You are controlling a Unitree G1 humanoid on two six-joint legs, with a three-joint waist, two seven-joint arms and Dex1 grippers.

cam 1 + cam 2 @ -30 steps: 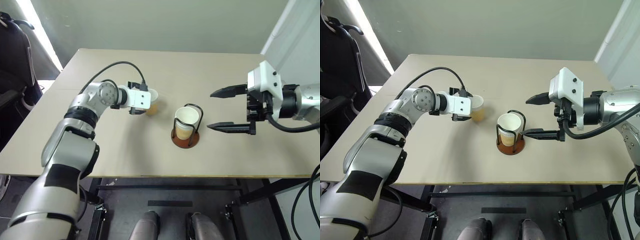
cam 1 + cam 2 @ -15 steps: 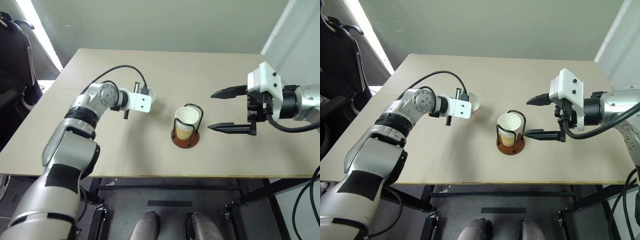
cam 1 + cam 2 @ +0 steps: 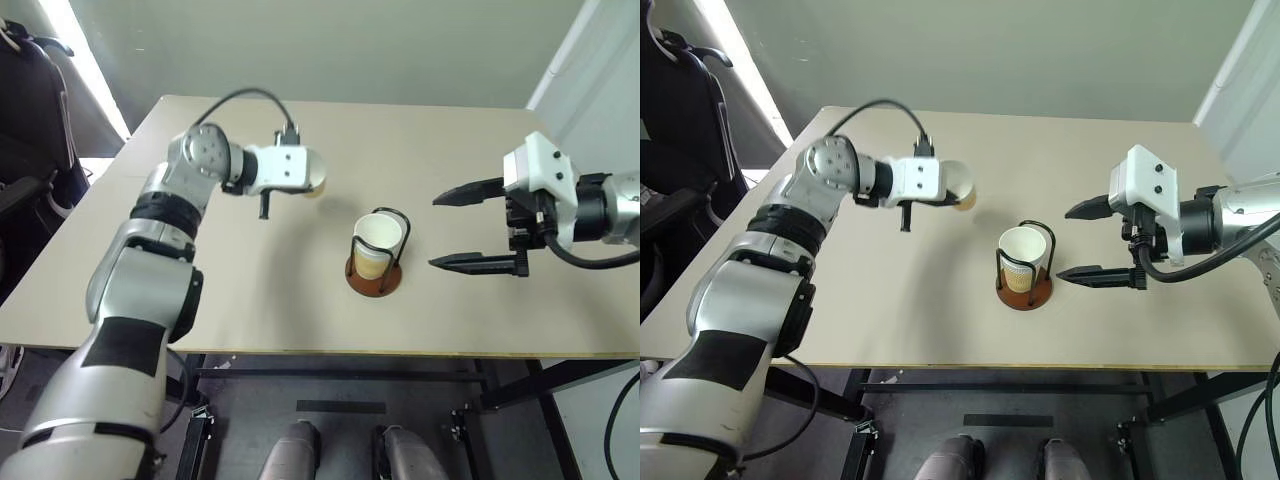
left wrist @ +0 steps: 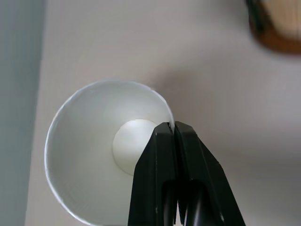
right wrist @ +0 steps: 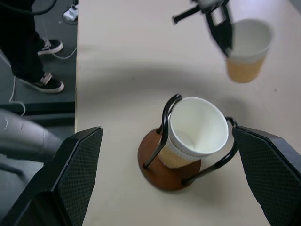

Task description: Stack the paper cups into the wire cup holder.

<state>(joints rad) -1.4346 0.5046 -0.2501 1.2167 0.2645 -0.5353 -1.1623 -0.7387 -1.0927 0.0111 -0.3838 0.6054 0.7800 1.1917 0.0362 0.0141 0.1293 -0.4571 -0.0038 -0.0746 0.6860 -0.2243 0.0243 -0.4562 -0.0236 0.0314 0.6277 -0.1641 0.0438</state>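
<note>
Left eye view, items listed from the robot's left across to its right.

1. Left gripper (image 3: 312, 186): jaws pinched fully together on the rim of a paper cup (image 3: 314, 187), one finger inside and one outside. The cup hangs clear of the tabletop (image 3: 300, 300), left of and behind the holder. The left wrist view adds the cup's white interior and round bottom, with the two black fingers (image 4: 162, 160) meeting at the rolled rim.

2. Wire cup holder (image 3: 373, 276): stands on the tabletop near its middle, between the two grippers, black loops rising from a reddish-brown disc base. A second paper cup (image 3: 377, 238) sits inside it, leaning slightly. The right wrist view adds a ribbed tan band low on the seated cup's wall; whether this is another cup nested beneath cannot be told.

3. Right gripper (image 3: 470, 226): jaws spread wide, holding nothing, to the right of the holder and apart from it. The right wrist view shows both finger pads flanking the holder, and the lifted cup beyond it.

4. Right wrist view adds a person's dark shoes (image 5: 40, 82) on the floor past the tabletop edge.
</note>
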